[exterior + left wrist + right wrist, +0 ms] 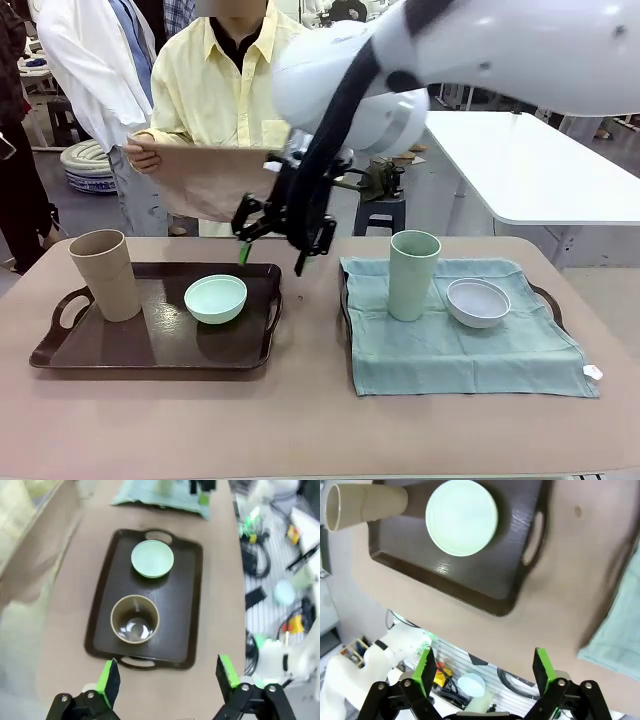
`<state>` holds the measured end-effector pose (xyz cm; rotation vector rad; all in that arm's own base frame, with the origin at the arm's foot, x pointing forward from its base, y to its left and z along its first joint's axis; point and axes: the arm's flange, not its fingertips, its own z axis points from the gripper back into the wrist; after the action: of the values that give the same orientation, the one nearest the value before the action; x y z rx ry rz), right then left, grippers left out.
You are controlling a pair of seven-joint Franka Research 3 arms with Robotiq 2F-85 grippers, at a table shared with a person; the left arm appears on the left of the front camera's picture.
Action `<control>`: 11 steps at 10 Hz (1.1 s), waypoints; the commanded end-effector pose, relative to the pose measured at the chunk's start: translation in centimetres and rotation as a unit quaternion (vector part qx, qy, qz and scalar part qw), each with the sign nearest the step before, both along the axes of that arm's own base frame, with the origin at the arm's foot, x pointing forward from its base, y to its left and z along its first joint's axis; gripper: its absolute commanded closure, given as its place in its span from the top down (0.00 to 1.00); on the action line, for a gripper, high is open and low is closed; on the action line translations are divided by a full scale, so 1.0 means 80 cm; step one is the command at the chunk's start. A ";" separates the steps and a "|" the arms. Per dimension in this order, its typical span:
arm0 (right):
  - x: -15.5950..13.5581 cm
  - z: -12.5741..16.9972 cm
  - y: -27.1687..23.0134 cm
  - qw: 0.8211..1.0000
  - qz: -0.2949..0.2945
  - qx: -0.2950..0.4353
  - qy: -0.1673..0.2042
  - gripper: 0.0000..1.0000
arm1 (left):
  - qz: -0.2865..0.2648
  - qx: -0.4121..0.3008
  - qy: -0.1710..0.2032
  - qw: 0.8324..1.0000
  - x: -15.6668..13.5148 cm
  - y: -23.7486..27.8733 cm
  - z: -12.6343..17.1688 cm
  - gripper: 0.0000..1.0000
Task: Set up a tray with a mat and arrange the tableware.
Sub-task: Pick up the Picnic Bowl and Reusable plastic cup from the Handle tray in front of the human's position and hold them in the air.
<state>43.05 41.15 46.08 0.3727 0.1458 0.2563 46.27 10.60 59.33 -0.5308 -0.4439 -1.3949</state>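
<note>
A dark brown tray [150,345] on the left carries a tan-brown tumbler [104,275] and a mint green bowl [215,298]. On the right, a teal mat [450,350] covers a second tray [548,300] and bears a pale green tumbler [413,274] and a whitish bowl [477,302]. My right gripper [272,258] hangs open above the gap between the trays, by the left tray's far right corner. From above, my left gripper [167,677] is open off the left tray's left end, facing the tray [185,605], tumbler [134,618] and bowl [152,558]. My right gripper [482,667] holds nothing.
Across the table a person holds a tan mat [205,180] in front of the chest. A white table [530,160] stands behind on the right. Bare tabletop [310,410] runs along the near edge and between the trays.
</note>
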 end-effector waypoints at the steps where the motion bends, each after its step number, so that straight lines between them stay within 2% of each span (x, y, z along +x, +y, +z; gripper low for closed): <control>1: 0.030 -0.008 0.063 0.999 0.009 -0.047 0.014 1.00 | -0.101 -0.034 -0.003 0.994 -0.001 0.003 -0.005 1.00; 2: 0.040 -0.017 0.088 0.998 0.010 -0.068 0.013 1.00 | -0.138 -0.035 -0.004 0.990 0.004 0.002 -0.007 1.00; 4: 0.055 -0.033 0.126 0.997 0.014 -0.076 0.007 1.00 | -0.153 -0.029 0.010 0.988 0.004 0.002 -0.006 1.00; 5: 0.059 -0.042 0.137 0.996 0.016 -0.087 0.002 1.00 | -0.151 -0.032 0.019 0.988 0.003 0.001 -0.006 1.00; 7: 0.056 -0.042 0.133 0.993 0.027 -0.108 -0.028 1.00 | -0.093 -0.045 0.036 0.994 -0.001 0.002 -0.005 1.00; 8: 0.049 -0.054 0.128 0.997 0.026 -0.072 0.002 1.00 | -0.144 -0.040 0.016 0.989 -0.001 -0.007 -0.015 1.00; 11: 0.049 -0.054 0.128 0.997 0.026 -0.072 0.002 1.00 | -0.144 -0.040 0.016 0.989 -0.001 -0.007 -0.015 1.00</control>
<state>47.35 51.68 41.94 0.2113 0.1657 0.3019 46.32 10.03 58.30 -0.7051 -0.4015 -1.6261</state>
